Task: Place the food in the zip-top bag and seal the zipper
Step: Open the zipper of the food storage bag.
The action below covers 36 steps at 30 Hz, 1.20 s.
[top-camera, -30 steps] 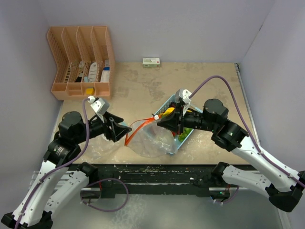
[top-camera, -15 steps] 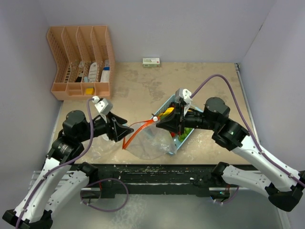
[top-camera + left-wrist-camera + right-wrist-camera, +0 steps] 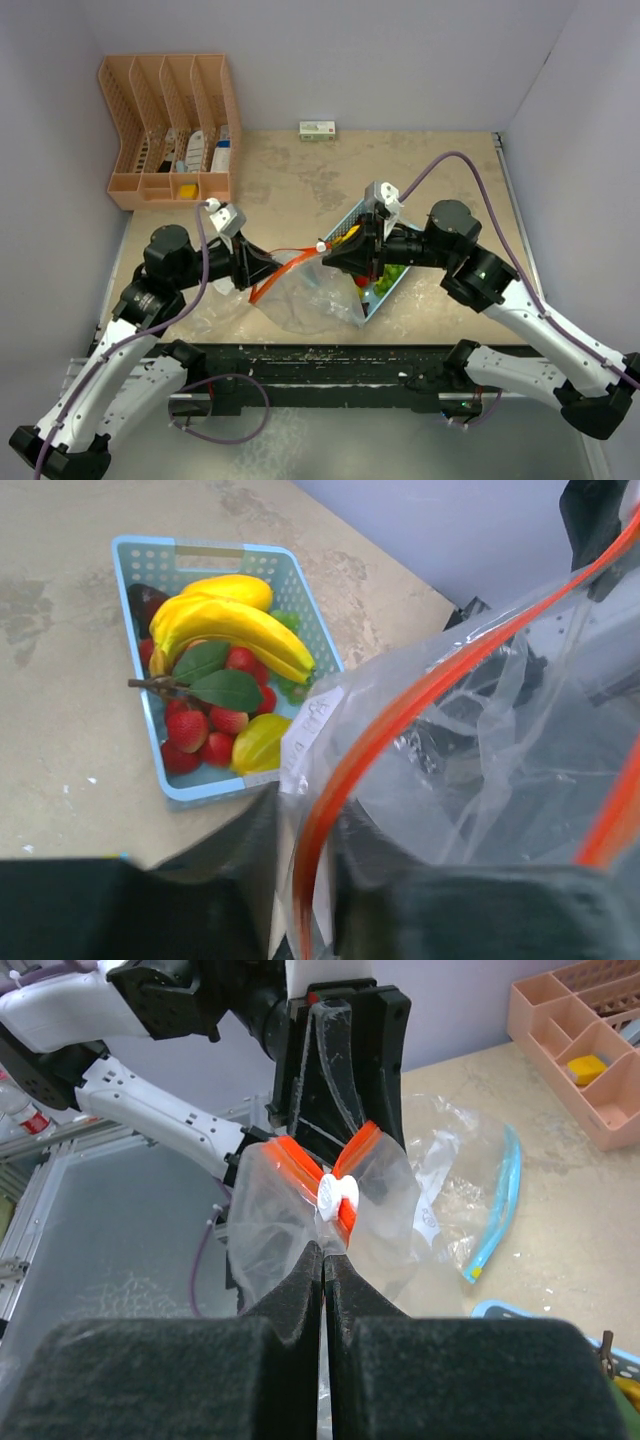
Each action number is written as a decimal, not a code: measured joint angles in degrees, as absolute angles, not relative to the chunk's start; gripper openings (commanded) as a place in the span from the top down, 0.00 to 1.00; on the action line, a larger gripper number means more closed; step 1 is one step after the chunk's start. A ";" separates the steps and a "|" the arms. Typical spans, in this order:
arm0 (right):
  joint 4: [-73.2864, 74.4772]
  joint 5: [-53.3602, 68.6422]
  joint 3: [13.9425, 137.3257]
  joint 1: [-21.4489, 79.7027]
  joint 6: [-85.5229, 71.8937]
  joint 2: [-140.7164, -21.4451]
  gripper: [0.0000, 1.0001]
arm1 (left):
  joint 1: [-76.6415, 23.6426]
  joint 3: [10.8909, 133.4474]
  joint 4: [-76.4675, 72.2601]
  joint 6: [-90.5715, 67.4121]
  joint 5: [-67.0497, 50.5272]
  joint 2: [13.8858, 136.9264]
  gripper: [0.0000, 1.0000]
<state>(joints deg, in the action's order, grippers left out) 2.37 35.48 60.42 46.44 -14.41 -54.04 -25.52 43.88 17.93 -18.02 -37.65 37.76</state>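
**Bag Rim Held at Two Points, Food Not Yet Loaded**

At the left end effector (image 3: 262, 270), the jaws are seen partly narrowed about the orange zipper rim (image 3: 400, 710) of the zip-top bag (image 3: 310, 300). Whether the rim is truly clamped cannot be told. If only loose film is caught, the rim could be lost once tension is applied.

Directly ahead of it, the right end effector (image 3: 325, 1260) is pressed flat on the rim just below the white slider (image 3: 337, 1192).

The food (image 3: 230, 630) is seen in the light-blue basket (image 3: 150, 546), beneath and behind the right end effector and outside the bag. If the two held points are pulled apart, the mouth could be drawn flat and closed.
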 measured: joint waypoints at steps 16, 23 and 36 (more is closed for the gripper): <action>8.84 2.92 67.31 46.44 -17.96 -56.66 0.00 | -25.52 51.44 29.78 -18.44 -8.95 40.38 1.00; 11.16 -9.61 74.00 46.26 -25.02 -65.58 0.15 | -25.50 55.48 34.63 -23.51 15.73 41.01 1.00; 4.34 -5.15 80.64 51.27 -34.35 -85.47 0.22 | -25.52 57.01 34.59 -29.52 27.51 48.64 1.00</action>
